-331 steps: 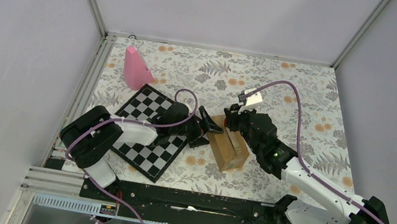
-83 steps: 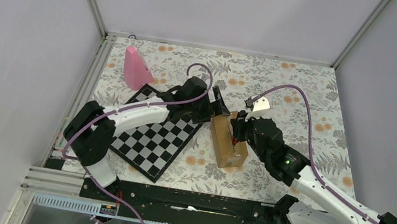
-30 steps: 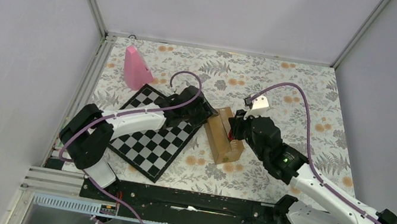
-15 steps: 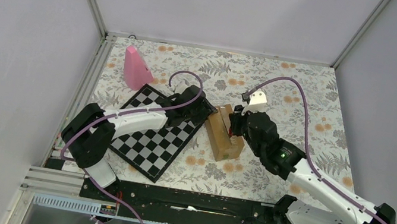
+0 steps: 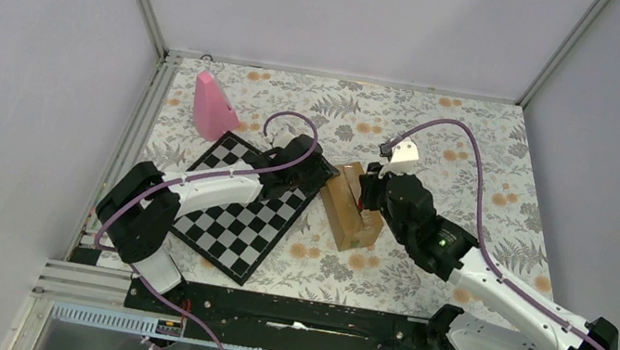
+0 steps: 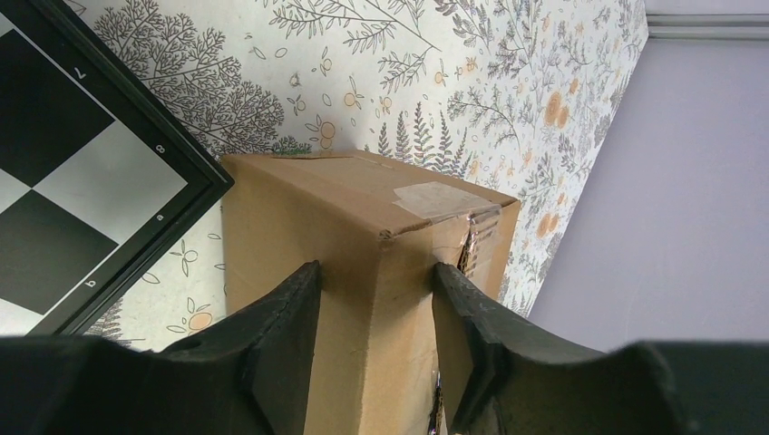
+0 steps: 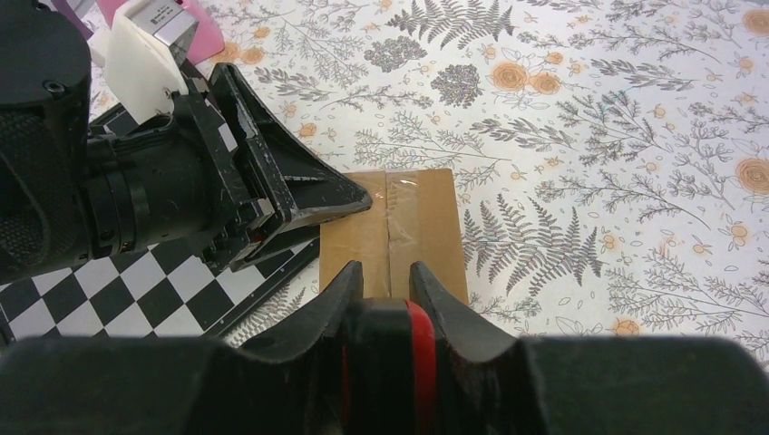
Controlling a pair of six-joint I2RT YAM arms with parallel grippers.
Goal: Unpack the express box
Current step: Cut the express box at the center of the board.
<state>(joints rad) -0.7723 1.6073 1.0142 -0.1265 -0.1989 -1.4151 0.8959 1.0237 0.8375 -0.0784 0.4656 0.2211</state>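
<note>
At centre of floral table (image 5: 445, 131), with chessboard (image 5: 233, 219) at its 9 o'clock, express box (image 5: 350, 208) lying. Probably handling light, stiff-walled, crushable; flat side faces offering best hold. Left gripper (image 6: 376, 272) straddling box's taped end from 10 o'clock; clamping it. Right gripper (image 7: 385, 272), at 2 o'clock, pinching red tool (image 7: 420, 349), its tip hiding behind fingers. Contents not showing.

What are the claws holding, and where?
Right claw pinches a red tool between its fingers. Left claw grips the express box's edge.
</note>
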